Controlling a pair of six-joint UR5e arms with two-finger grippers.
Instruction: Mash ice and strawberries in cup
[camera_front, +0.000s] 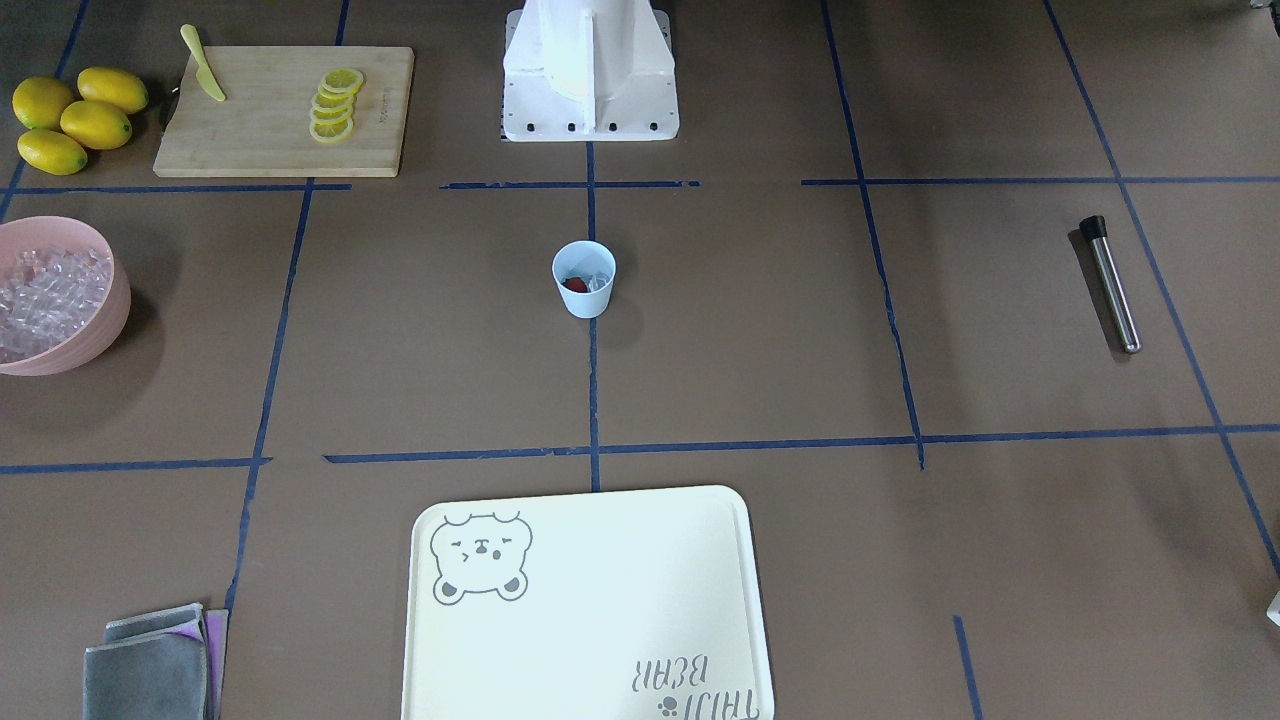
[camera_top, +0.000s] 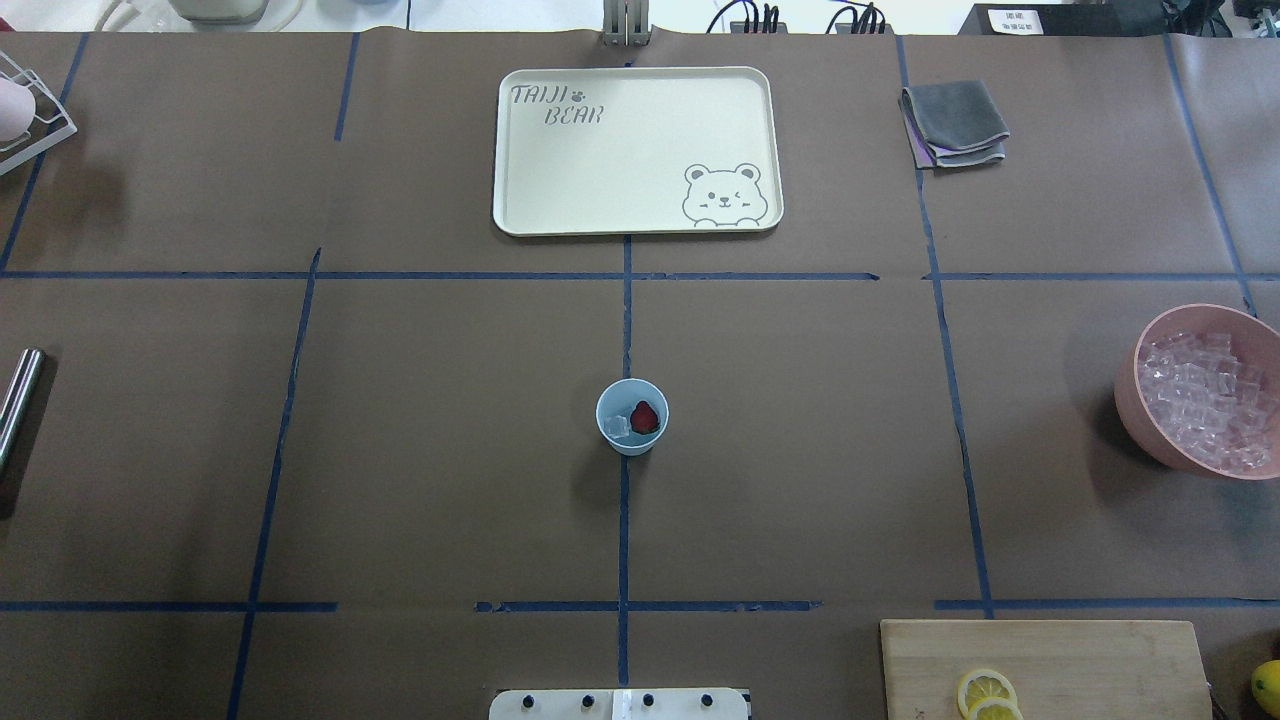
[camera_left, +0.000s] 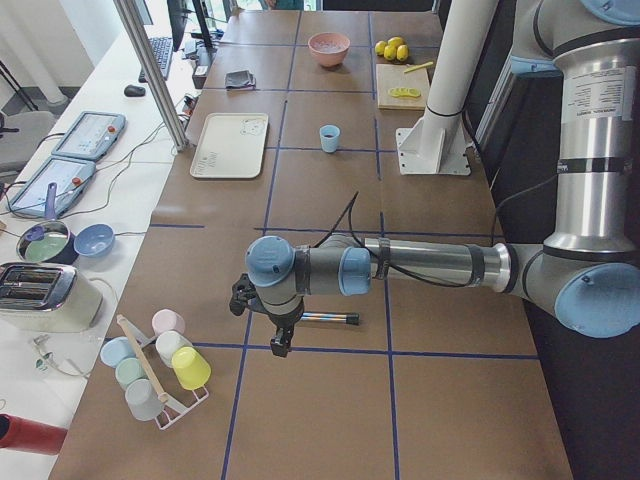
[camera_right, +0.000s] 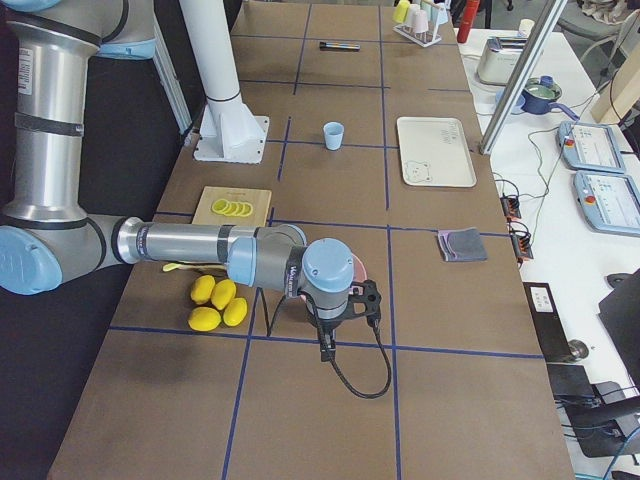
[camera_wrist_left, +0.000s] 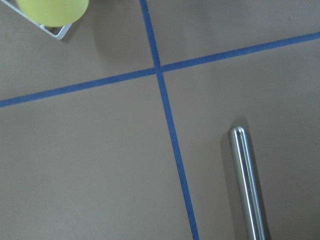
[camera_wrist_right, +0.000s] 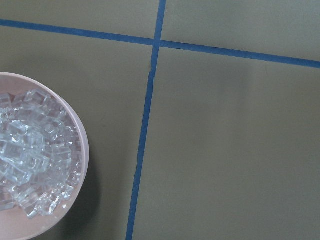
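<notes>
The light-blue cup (camera_top: 632, 417) stands upright at the table's centre; it also shows in the front view (camera_front: 584, 280). Inside it lie a red strawberry (camera_top: 645, 417) and a few clear ice cubes (camera_top: 617, 427). A steel muddler (camera_front: 1110, 285) lies flat at the robot's left end and shows in the left wrist view (camera_wrist_left: 247, 185). My left gripper (camera_left: 283, 342) hangs above the table next to the muddler. My right gripper (camera_right: 325, 350) hangs by the pink bowl. Both are open. No fingers show in the wrist views.
A pink bowl (camera_top: 1128, 390) full of ice sits at the robot's right end. A cream bear tray (camera_top: 520, 150) lies across the table. A cutting board (camera_front: 260, 140) holds lemon slices and a knife, beside whole lemons (camera_front: 75, 120). Grey cloths (camera_top: 955, 120) and a cup rack (camera_left: 160, 365) are present.
</notes>
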